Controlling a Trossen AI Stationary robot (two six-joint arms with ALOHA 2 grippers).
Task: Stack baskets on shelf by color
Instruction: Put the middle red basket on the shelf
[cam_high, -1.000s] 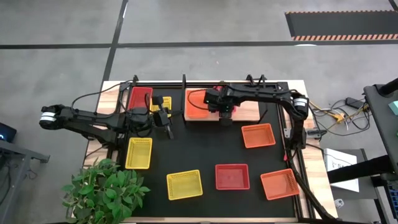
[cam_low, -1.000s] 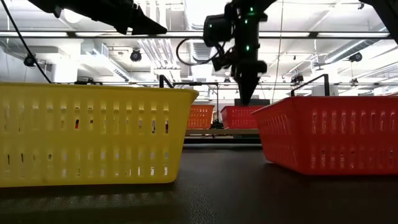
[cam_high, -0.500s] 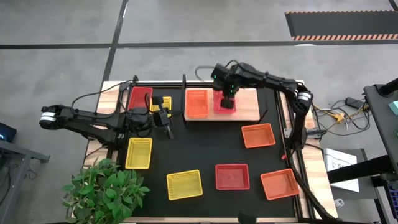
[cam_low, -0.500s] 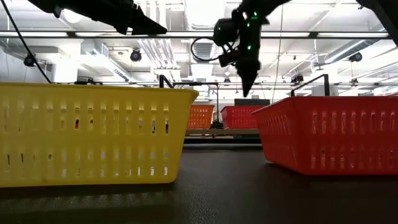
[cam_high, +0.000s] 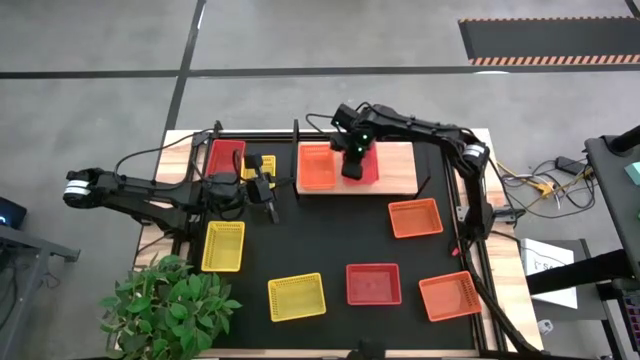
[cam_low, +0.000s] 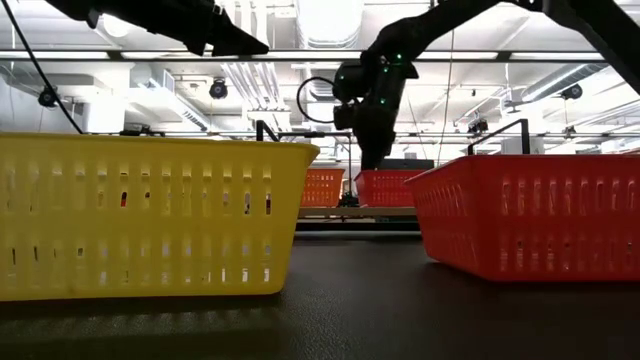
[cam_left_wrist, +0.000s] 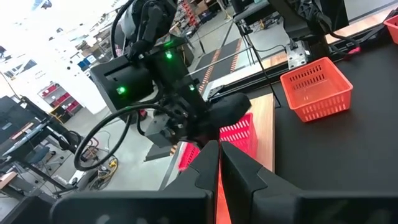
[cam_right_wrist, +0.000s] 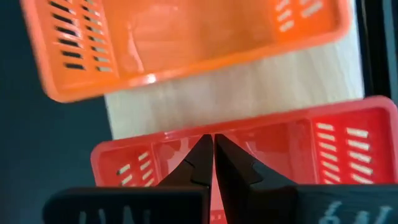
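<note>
Two baskets on the shelf, seven more spread over the black surface.
On the wooden shelf at 12 o'clock: one orange basket, and just beside it a red basket, over which my right end effector hangs, fingers closed together, the tips above the red rim and gripping nothing. At 10 o'clock: a red basket and a small yellow basket, near my left end effector, also closed and empty, waiting over the mat. At 8 o'clock: a yellow basket. At 6 o'clock: a yellow basket and a red basket. At 3 o'clock: an orange basket. At 5 o'clock: an orange basket.
</note>
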